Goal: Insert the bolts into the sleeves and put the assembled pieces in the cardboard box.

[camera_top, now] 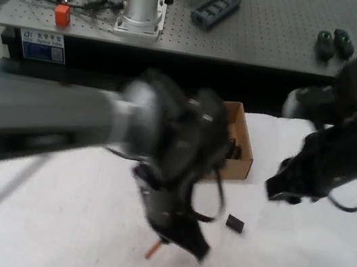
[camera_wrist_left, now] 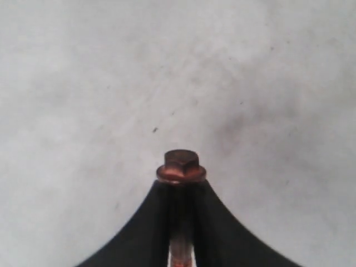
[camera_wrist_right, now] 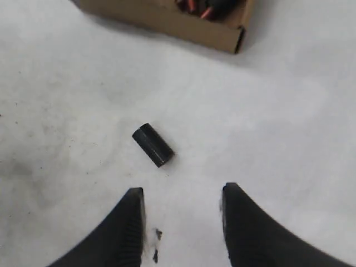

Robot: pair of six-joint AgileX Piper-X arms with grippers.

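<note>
The right gripper (camera_wrist_right: 181,192) is hanging over the white cloth (camera_wrist_right: 289,111) with its fingers spread apart. The black sleeve (camera_wrist_right: 153,144) is lying flat just ahead of them, its long axis running askew to the gap. In the high view the sleeve is sitting at about 7 o'clock from this gripper and the cardboard box (camera_wrist_right: 167,25) at about 10. The left gripper (camera_wrist_left: 181,186) is clamping the bolt (camera_wrist_left: 181,164) by its shank, so the right arm is likely the nearer one for the sleeve.

left gripper (camera_wrist_left: 181,186) pointed down, fingers closed on the shank of a bolt (camera_wrist_left: 181,164); right gripper (camera_wrist_right: 181,196) angled down, fingers spread apart, holding nothing, well apart from the left
</note>
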